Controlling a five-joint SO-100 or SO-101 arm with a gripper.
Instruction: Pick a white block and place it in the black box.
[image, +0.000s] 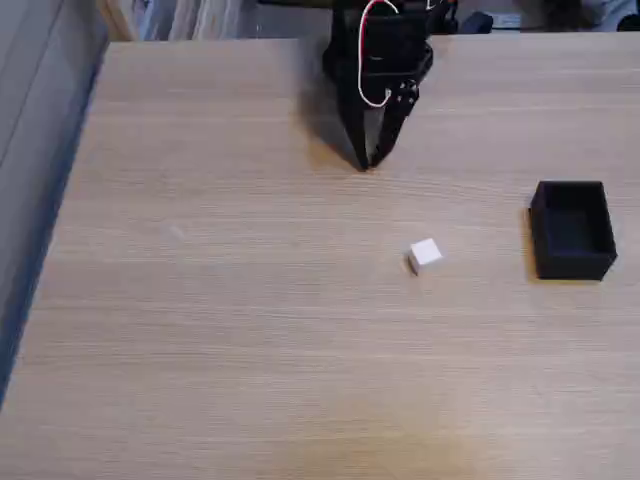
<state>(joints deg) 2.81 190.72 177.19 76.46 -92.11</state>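
Light wood-grain table (250, 330), fixed view from above: one arm, one cube, one open box

Black box (572, 229) sits near the right edge of the view, no lid, low walls, interior dark; nothing visible inside it. White block (425, 254) rests on the bare tabletop left of the box, well apart from it, turned slightly askew to the table's grain, casting a small shadow on its left side. Black arm (380, 50) with a red-and-white cable loop enters from the top of the view; its gripper (367, 163) points down at the table, fingertips drawn together to a point, nothing between them, tips at or just above the surface — cannot tell which. Gripper stands above and left of the block in the view, apart from it, and well apart from the box. Shelving or papers blurred along the far edge
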